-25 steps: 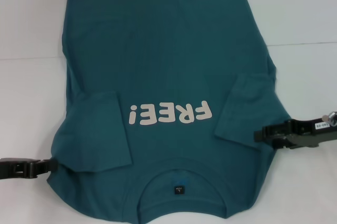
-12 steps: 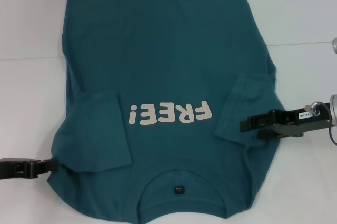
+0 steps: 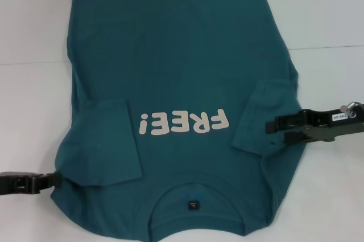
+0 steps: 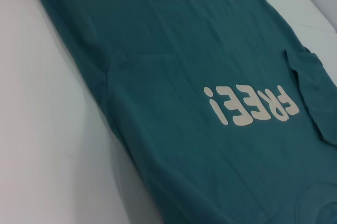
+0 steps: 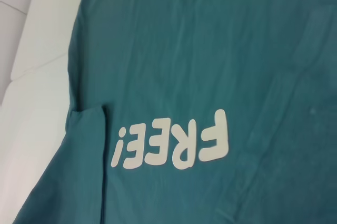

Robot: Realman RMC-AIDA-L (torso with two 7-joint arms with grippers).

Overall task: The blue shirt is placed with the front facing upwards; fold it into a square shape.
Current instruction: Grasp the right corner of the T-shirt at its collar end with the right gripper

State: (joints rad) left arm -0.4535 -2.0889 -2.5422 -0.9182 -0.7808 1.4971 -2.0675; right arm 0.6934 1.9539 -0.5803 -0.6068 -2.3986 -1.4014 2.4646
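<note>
**Right sleeve fold at risk of a shallow or doubled grip**

Your large dark teal-blue cotton T-shirt lies flat on the white counter, front up, with the white "FREE!" lettering reading upside down in the head view and the ribbed round collar nearest the robot. Both short sleeves are already turned in over the chest.

Your right hand hovers over the shirt's right edge, right above the folded sleeve. Its two fingers stand apart, one above the other, with nothing between them. Your left hand sits low at the shirt's left edge near the shoulder; I can't tell from this angle whether it has cloth pinched or merely touches it.

Watch three things:

- If the right hand closes while this high, it may catch only the sleeve flap, and the flap will unfold when you lift.
- If it bites too deep, it could gather both layers plus the body panel and drag the whole shirt sideways.
- If the left hand is holding cloth when the right pulls, the shirt will skew and the square will be crooked.
</note>
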